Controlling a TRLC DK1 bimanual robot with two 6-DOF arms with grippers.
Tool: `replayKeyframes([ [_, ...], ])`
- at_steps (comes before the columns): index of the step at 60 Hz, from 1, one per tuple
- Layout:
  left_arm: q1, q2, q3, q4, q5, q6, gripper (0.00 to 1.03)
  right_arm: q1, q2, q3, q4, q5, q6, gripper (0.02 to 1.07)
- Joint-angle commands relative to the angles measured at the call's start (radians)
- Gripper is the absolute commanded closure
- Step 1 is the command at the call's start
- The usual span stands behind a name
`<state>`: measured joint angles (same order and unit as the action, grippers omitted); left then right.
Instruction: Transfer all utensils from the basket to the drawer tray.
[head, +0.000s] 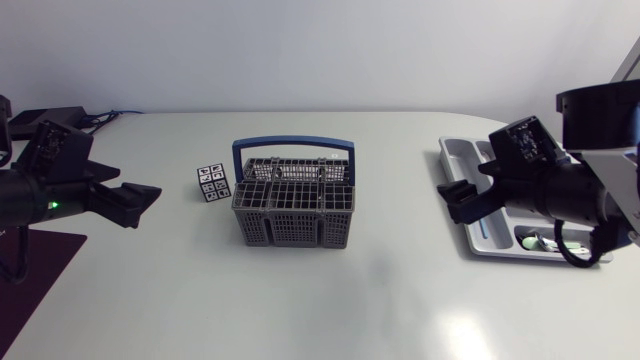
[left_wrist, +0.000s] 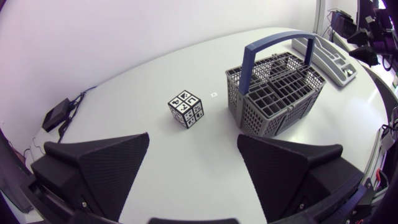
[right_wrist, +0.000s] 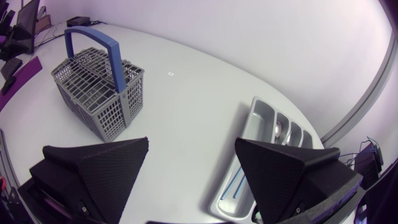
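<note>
Glossy table: mesh basket, moulded tray; left gripper, right gripper both parted.

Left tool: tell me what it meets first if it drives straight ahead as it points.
Probably the patterned cube, ahead of the open left tool, nearly centred between its fingers. The basket stands beyond, to one side. Height is unclear, so it might pass over.

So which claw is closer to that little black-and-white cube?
The left claw: the cube sits just ahead of it, beside the basket. The right claw is by the tray, beyond the basket.
</note>
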<state>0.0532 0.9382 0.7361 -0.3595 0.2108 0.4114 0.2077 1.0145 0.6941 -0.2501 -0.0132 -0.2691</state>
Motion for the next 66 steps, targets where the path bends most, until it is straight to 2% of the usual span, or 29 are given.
replayKeyframes([
  [1, 0.008, -0.045, -0.053, 0.039, 0.006, -0.019, 0.04, -0.017, -0.051, -0.047, 0.015, 0.015, 0.002, 0.07],
  [9, 0.005, -0.121, -0.141, 0.157, 0.001, -0.034, 0.04, -0.042, -0.125, -0.097, 0.028, 0.045, -0.007, 0.07],
  [15, 0.007, -0.154, -0.158, 0.168, -0.025, -0.057, 0.04, -0.044, -0.202, -0.159, 0.071, 0.102, -0.009, 0.07],
  [22, 0.008, -0.21, -0.199, 0.221, -0.091, -0.109, 0.04, -0.042, -0.304, -0.229, 0.114, 0.153, -0.013, 0.07],
  [38, -0.001, -0.334, -0.314, 0.356, -0.188, -0.166, 0.04, -0.045, -0.499, -0.329, 0.147, 0.191, -0.058, 0.07],
  [58, -0.007, -0.44, -0.425, 0.427, -0.2, -0.174, 0.04, -0.096, -0.672, -0.45, 0.181, 0.135, 0.041, 0.07],
  [66, -0.013, -0.505, -0.466, 0.418, -0.201, -0.205, 0.04, -0.117, -0.738, -0.497, 0.194, 0.112, 0.084, 0.07],
])
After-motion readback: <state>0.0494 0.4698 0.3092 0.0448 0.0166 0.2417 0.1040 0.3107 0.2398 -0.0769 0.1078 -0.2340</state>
